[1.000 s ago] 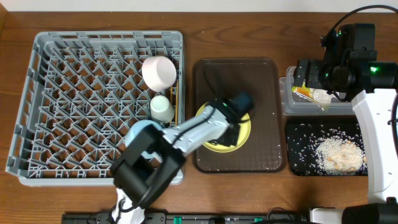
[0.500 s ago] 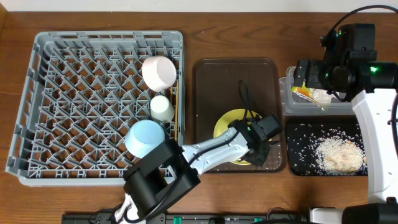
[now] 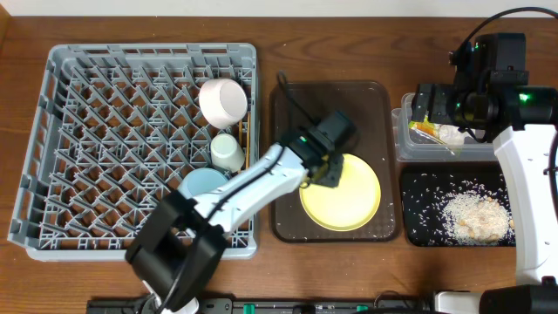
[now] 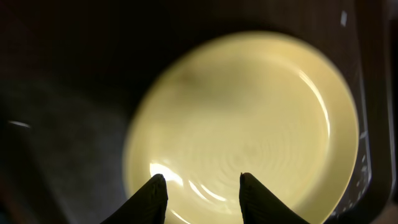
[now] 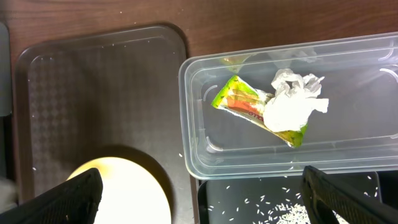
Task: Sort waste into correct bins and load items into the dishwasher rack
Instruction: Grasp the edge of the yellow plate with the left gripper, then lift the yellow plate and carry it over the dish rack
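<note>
Table (image 3: pixel 261 35): dark brown wood, grain running left-right. Four things sit directly on it. Grey rack (image 3: pixel 148 50) fills the left half, square to the table edges. Brown tray (image 3: pixel 331 113) is just beside the rack's right side, with a thin strip of wood between them. Clear tub (image 3: pixel 405 148) is right of that tray on the far side. Black tray (image 3: pixel 414 228) is on the near side of the tub, nearly touching it.

The left arm (image 3: pixel 253 183) stretches diagonally forward and rightward, the left gripper (image 4: pixel 202 182) facing down with fingers parted, empty. The right arm (image 3: pixel 523 166) holds the right gripper (image 5: pixel 201 183) aloft, spread wide, empty.
</note>
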Controlling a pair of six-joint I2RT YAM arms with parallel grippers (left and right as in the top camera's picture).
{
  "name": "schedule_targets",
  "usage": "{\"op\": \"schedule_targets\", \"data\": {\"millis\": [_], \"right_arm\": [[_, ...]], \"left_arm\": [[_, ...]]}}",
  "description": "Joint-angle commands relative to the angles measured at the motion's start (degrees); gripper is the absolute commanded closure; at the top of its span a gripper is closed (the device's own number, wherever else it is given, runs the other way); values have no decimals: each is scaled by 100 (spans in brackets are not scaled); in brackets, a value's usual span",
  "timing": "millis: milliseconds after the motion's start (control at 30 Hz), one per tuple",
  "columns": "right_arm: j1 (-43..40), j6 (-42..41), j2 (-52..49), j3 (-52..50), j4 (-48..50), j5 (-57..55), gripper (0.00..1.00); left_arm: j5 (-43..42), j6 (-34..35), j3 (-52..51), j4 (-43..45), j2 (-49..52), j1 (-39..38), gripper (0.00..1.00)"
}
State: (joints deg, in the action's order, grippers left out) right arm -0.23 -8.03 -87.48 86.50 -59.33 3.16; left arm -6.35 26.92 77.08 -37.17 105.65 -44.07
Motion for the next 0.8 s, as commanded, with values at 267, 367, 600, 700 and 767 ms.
{"op": "schedule_targets", "data": {"millis": [267, 367, 600, 700, 767], "right_arm": [[42, 59, -13, 26, -11, -11, 1], [42, 61, -13, 26, -9, -11, 1], [42, 61, -13, 26, -9, -11, 1], [42, 61, -13, 26, -11, -11, 1], [42, 61, -13, 26, -11, -11, 1]], "left_arm": [[404, -133, -166, -52, 304, 249, 59], [404, -136, -223, -52, 457, 249, 58], [400, -133, -350, -26, 949, 247, 58], [380, -131, -369, -31, 1060, 247, 80], [382, -131, -365, 26, 1060, 251, 93]]}}
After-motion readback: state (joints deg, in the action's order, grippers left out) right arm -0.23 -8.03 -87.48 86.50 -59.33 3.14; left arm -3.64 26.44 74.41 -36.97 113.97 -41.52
